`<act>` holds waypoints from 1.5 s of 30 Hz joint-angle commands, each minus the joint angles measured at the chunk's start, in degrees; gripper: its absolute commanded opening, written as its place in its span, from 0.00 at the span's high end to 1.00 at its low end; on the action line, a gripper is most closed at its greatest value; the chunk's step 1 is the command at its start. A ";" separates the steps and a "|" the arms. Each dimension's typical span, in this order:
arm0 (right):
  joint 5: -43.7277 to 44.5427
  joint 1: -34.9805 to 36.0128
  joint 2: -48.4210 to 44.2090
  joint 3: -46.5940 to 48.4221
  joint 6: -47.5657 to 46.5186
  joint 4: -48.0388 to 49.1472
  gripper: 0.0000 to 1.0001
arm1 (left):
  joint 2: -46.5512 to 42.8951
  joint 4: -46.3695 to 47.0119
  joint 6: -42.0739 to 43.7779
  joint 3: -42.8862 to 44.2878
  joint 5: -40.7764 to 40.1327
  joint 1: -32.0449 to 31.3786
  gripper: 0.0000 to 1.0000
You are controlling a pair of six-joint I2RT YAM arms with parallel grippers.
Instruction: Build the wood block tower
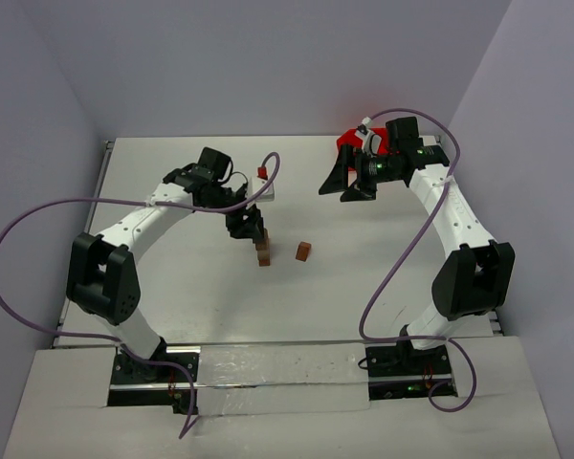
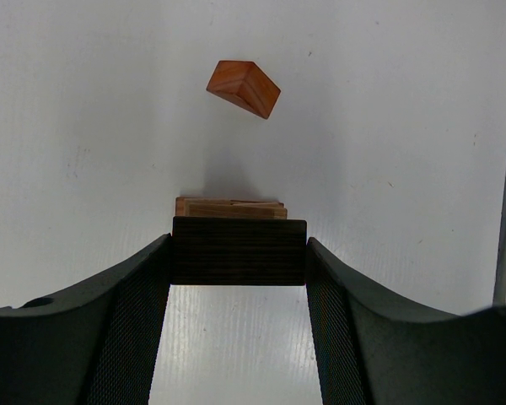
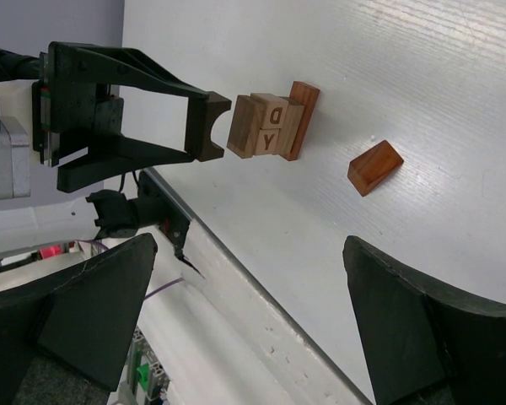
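Just one tower [image 1: 262, 252], one loose block [image 1: 304, 251]

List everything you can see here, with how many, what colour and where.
Tower of small wooden blocks: one, tan to red-brown, table centre.
Dark brown wooden block: one, held at the tower's top.
Reddish-brown wooden block: one, loose, right of the tower.
Red plastic bin: one, far right, partly hidden.
Small white-and-red item: one, behind the tower, unclear.
White table: one, under everything.
Left hand: black, shut on the dark block.
Right hand: black, open, empty, near the bin.
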 commanded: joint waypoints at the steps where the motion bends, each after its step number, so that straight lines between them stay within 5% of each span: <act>1: -0.40 0.47 -0.97 0.45 -0.75 1.59 0.00 | 1.23 0.03 1.51 1.63 3.34 0.30 0.81; 45: -0.52 1.61 -0.10 0.73 -0.83 1.34 0.00 | 3.59 -1.05 1.37 3.70 4.27 0.22 0.71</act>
